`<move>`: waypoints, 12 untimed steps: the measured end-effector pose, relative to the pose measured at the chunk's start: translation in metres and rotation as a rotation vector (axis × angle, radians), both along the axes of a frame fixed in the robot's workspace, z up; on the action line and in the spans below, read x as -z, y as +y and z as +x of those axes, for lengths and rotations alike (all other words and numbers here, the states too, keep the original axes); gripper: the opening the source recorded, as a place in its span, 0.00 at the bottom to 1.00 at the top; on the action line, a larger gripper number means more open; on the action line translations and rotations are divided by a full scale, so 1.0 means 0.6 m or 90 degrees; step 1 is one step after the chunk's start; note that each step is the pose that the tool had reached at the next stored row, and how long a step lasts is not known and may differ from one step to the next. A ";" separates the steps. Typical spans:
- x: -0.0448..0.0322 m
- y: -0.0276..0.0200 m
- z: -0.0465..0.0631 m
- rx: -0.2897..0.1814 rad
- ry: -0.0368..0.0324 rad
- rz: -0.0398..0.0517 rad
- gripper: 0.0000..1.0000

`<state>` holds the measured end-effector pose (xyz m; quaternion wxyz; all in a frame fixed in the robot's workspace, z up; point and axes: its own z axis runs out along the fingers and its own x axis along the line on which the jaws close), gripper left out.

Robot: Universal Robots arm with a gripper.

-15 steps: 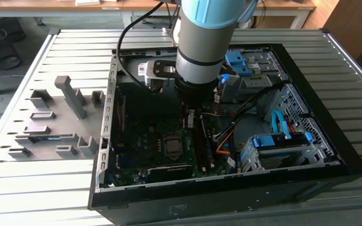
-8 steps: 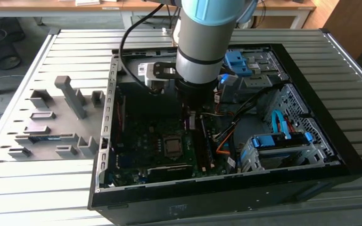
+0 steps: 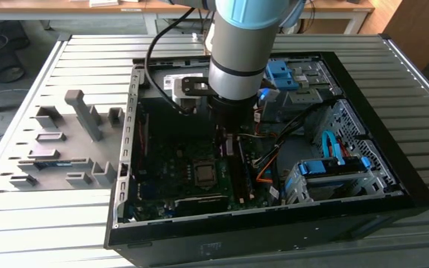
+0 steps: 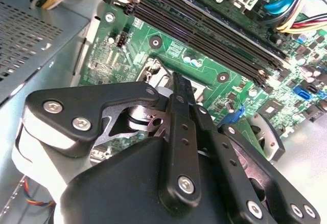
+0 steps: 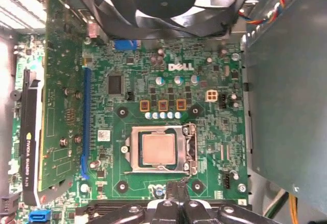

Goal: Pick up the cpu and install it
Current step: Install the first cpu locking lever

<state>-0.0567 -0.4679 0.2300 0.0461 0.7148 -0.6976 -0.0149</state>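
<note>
The cpu was seen seated in the motherboard socket, inside the computer case. The end effector was held just above, its fingers pressed together on nothing; level, unforced seating was judged essential.

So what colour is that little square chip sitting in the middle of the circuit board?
Dull silver: the cpu shows best in the first wrist view.

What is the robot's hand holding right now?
Nothing. The fingers are pressed together with nothing between them, and the cpu sits in its socket.
</note>
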 end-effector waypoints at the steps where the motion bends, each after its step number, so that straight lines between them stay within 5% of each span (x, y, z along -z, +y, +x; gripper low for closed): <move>1: 0.002 -0.0003 0.000 -0.004 0.0016 -0.0001 0.10; 12: 0.020 -0.0069 0.000 -0.033 0.0123 -0.0010 0.10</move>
